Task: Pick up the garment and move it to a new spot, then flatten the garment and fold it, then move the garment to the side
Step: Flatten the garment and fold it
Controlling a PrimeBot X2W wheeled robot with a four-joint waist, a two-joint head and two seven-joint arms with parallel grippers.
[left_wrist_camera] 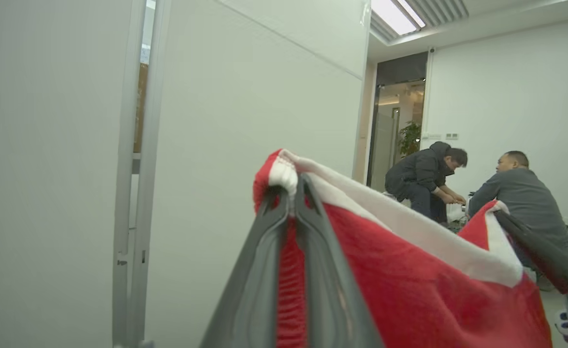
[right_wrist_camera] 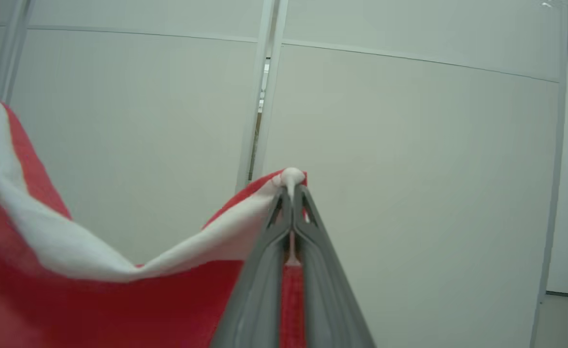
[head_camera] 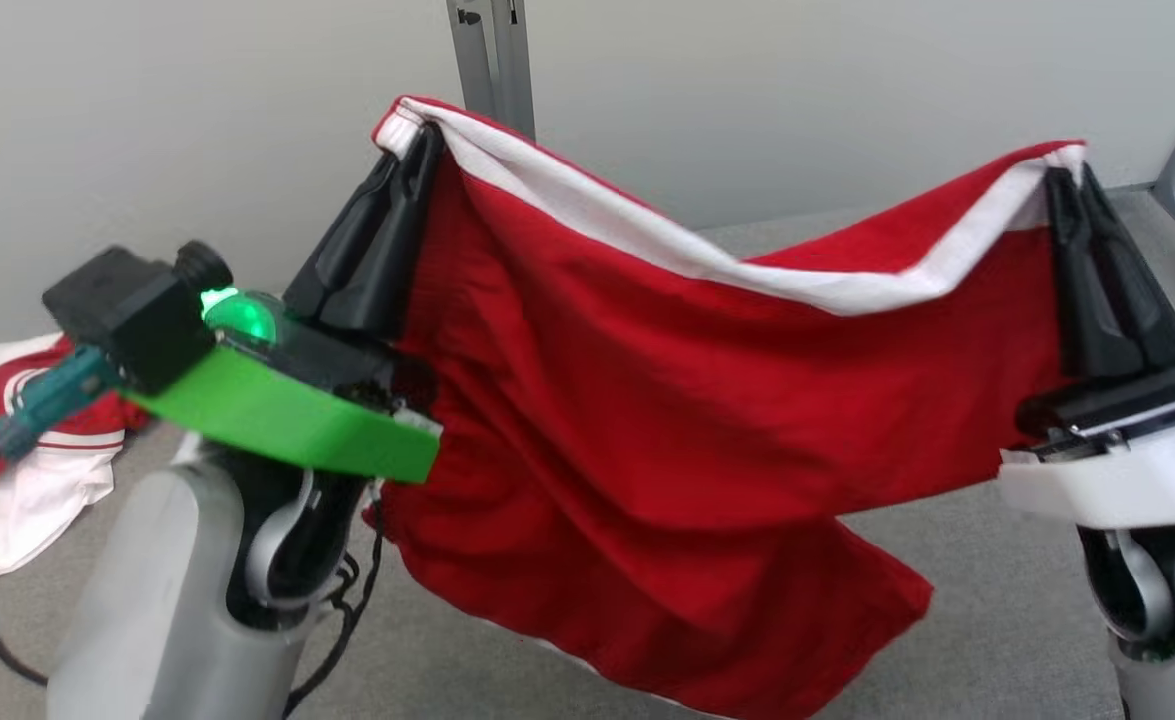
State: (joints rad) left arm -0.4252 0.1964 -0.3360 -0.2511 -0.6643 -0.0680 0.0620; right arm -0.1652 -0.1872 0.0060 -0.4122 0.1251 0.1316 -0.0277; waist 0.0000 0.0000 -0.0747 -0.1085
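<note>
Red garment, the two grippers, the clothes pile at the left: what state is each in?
Red garment, lifted, hanging spread between both grippers.
Left gripper, shut on one white-banded corner.
Right gripper, shut on the other corner.
Clothes pile, crumpled, apart from both grippers.

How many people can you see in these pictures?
2. In the left wrist view, past the red garment: a person in a dark hooded jacket crouches by the doorway, and a person in a grey top faces them from the right. The garment may hide others.
</note>
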